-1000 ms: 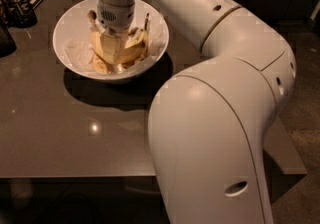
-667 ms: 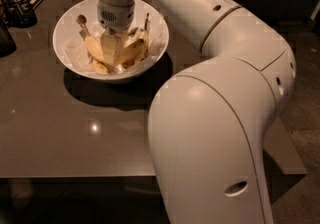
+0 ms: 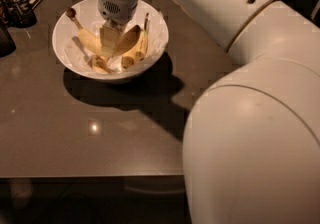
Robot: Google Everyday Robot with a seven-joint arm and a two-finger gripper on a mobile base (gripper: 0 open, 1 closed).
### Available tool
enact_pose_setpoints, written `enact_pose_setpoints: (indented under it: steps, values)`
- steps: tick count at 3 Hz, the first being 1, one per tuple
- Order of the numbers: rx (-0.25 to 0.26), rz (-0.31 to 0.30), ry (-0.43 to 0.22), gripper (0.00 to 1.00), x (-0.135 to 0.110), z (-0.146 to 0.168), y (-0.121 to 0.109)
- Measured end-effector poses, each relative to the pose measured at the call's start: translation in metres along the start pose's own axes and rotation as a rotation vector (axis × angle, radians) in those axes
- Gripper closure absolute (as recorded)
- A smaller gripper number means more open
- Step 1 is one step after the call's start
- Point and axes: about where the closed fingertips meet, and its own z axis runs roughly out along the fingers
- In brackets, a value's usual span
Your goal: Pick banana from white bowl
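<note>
The white bowl (image 3: 70,55) stands on the brown table at the upper left. My gripper (image 3: 110,38) reaches straight down into it. Its fingers (image 3: 107,36) are closed on the banana (image 3: 88,39), a plump yellow one whose dark brown stem end points up and left over the bowl's rim. The part of the banana under the fingers is hidden. Smaller, paler bananas (image 3: 129,42) lie in the bowl to the right of and below the gripper, one with a thin stem pointing up.
A dark holder with a utensil (image 3: 19,12) and another dark object (image 3: 5,38) stand at the table's left edge. My arm's large white body (image 3: 250,133) fills the right side. The table's front edge (image 3: 90,175) runs across below.
The banana has been taken hold of and tipped up. Its dark stem end now sticks out to the upper left of the gripper, where before the bananas lay bunched under it.
</note>
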Motion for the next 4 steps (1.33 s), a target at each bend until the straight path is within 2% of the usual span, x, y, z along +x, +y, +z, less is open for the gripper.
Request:
enact_pose_setpoints:
  steps: [2,3,4]
  values:
    - [0.003,-0.109,-0.092,1.00,0.005,-0.043,0.026]
    - [0.000,-0.112,-0.098,1.00,0.005,-0.047,0.032]
    - [-0.013,-0.077,-0.126,1.00,0.024,-0.061,0.052]
